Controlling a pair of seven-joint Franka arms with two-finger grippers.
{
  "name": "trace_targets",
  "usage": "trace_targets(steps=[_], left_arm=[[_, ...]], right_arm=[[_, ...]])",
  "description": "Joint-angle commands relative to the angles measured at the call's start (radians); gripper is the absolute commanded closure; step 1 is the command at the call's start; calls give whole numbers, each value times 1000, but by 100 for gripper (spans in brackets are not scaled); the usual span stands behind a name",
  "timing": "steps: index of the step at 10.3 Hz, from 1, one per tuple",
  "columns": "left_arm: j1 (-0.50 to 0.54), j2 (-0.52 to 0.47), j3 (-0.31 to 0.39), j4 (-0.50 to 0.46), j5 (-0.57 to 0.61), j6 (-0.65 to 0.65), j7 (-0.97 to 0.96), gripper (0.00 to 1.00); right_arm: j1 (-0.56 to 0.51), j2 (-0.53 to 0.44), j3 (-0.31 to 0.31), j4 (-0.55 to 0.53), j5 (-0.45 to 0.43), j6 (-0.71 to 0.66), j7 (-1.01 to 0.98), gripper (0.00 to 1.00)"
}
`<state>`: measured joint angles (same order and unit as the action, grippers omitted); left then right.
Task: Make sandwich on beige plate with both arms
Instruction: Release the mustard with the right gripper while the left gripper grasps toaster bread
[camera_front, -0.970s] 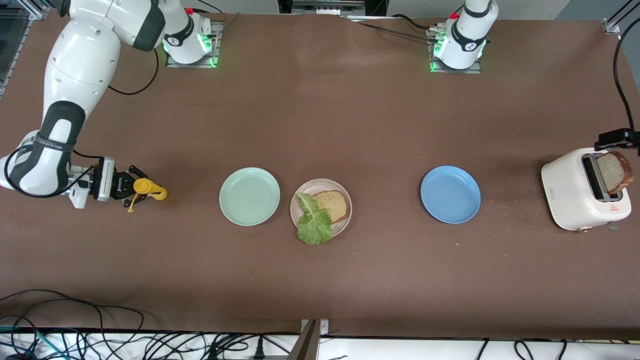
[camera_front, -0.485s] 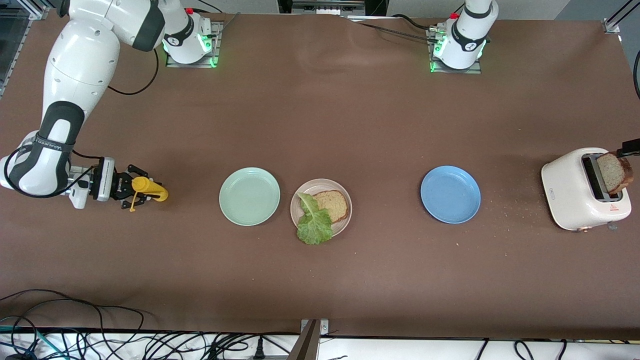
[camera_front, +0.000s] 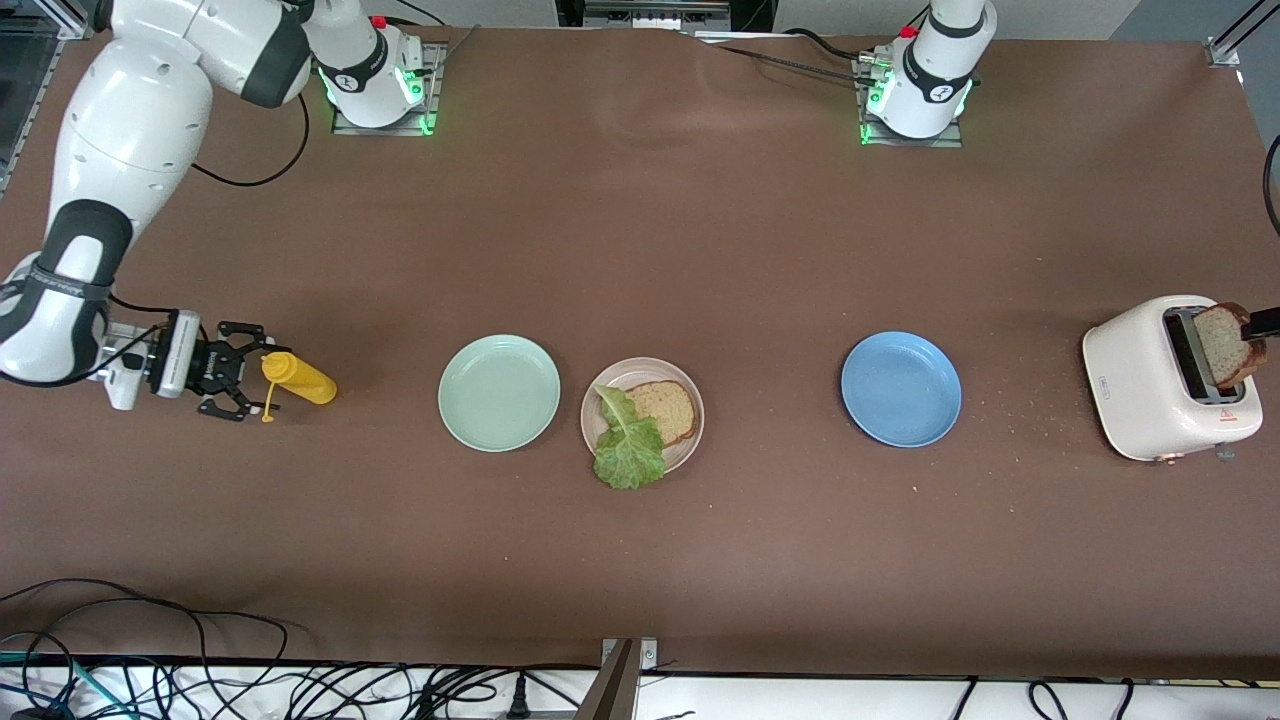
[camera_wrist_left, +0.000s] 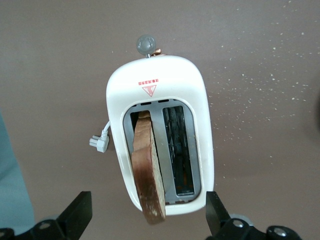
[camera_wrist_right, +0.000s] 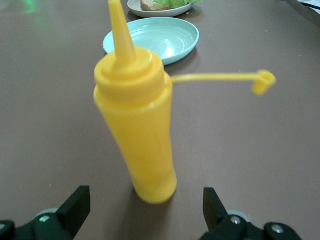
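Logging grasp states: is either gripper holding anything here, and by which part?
Nothing is held. The right gripper is open beside the standing yellow squeeze bottle, clear of it. The left gripper is open over the toaster, not gripping the bread slice.

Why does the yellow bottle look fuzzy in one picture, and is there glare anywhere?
Right wrist view: the yellow bottle sits close to the lens and is soft, while the mint-green plate shows a bright sheen. Front view: even light, green glow at both arm bases. Left wrist view: the toaster is sharp.
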<state>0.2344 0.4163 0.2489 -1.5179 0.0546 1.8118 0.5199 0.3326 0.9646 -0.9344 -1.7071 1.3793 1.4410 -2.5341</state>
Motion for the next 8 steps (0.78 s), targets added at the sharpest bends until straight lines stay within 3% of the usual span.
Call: trace_targets(steps=[1,2,3,4,6,7,8], left_arm=[[6,-25,-4,-105,-9,96,23,0],[10,-25,-2,-125,-10,116,19,4],[20,-28,-2,-146,-12,133,11,19],[22,-40,-2,-151,-12,133,9,51],[22,-69,0,-162,-7,120,22,87],[22,-77,4,-162,1,107,26,100],[20,-85,4,-162,31,104,23,100]], right_arm=[[-98,-4,11,62,-72,-34,-18,0],[-127,-4,9,107,-98,-54,-8,0],[-153,-4,9,163,-109,-86,21,0],[-168,-6,6,223,-121,-118,78,0],[-217,-17,-16,350,-160,-189,246,0],[-221,-20,-67,407,-155,-244,358,0],[-218,-26,-120,462,-154,-285,458,0]])
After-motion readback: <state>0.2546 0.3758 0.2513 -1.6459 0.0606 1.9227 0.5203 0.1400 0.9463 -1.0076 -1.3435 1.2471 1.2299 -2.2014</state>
